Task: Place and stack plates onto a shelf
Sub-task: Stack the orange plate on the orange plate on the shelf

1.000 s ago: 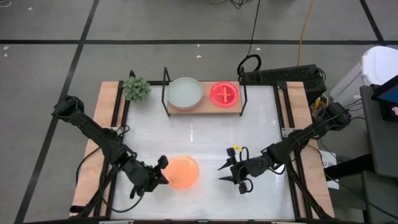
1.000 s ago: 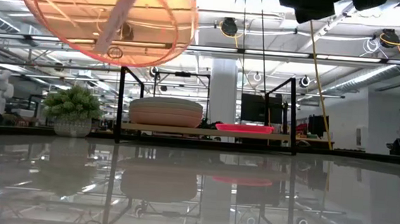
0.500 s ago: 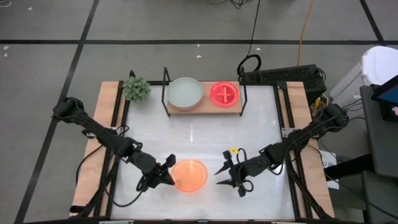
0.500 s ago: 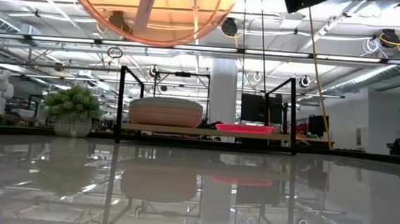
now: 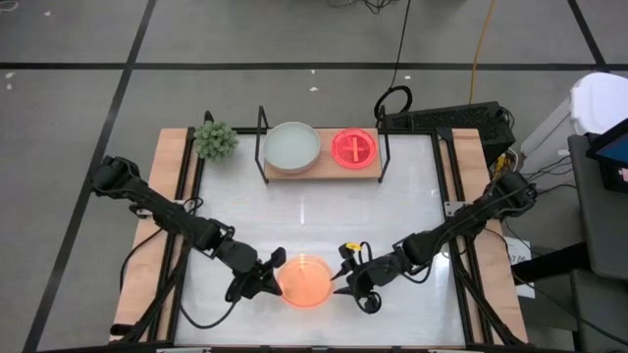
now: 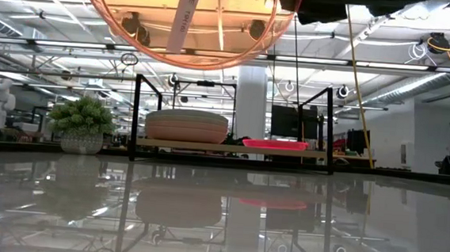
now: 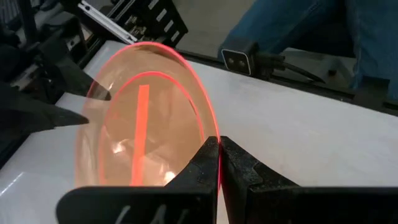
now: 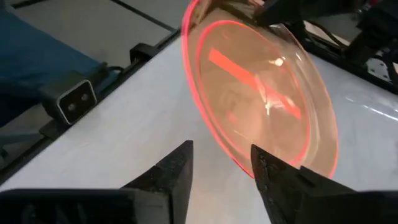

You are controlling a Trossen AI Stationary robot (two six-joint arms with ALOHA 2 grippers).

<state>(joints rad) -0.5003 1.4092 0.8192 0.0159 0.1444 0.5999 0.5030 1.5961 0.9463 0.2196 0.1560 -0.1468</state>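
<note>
While the left gripper (image 5: 272, 277) is pinching the orange plate (image 5: 304, 280) by its rim, jaws closed on the edge, it's holding it above the table (image 5: 324, 211) near the front, well apart from the shelf (image 5: 322, 169). Right gripper (image 5: 340, 278) is sitting just beside the opposite rim w/ jaws open, not gripping. Plate prob. light, stiff, glossy, so slippery; best hold is at the rim.

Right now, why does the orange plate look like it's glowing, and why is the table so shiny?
Left wrist view: the see-through orange plate lets light pass, so its rim shines bright red. High view: it glows against the white table. Low view: the glossy tabletop mirrors the shelf and the ceiling lights.
</note>
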